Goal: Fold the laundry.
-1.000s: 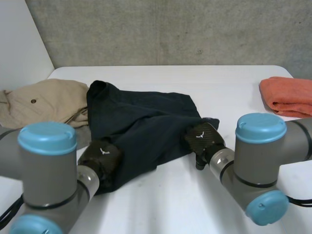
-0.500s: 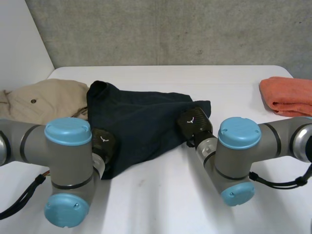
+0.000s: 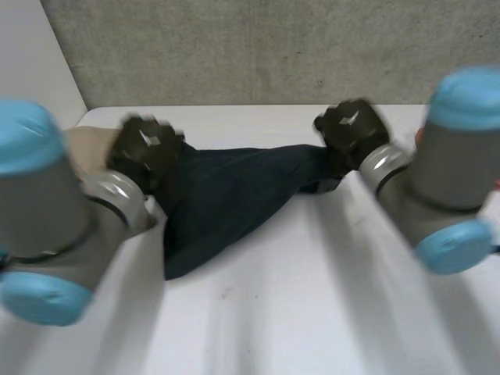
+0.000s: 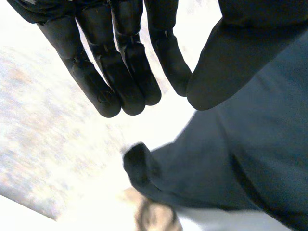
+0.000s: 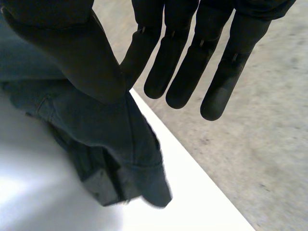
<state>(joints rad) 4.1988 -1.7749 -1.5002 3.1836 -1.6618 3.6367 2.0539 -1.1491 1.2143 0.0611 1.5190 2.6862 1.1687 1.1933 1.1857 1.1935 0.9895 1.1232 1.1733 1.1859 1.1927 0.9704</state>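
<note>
Roughly: navy garment held raised over the white table, left hand at 10 o'clock, right hand at 1 o'clock, each pinching an upper edge between straight fingers and thumb; its loose end trails toward 7 o'clock. No fold made yet, I judge; beige garment at 9 o'clock waits
</note>
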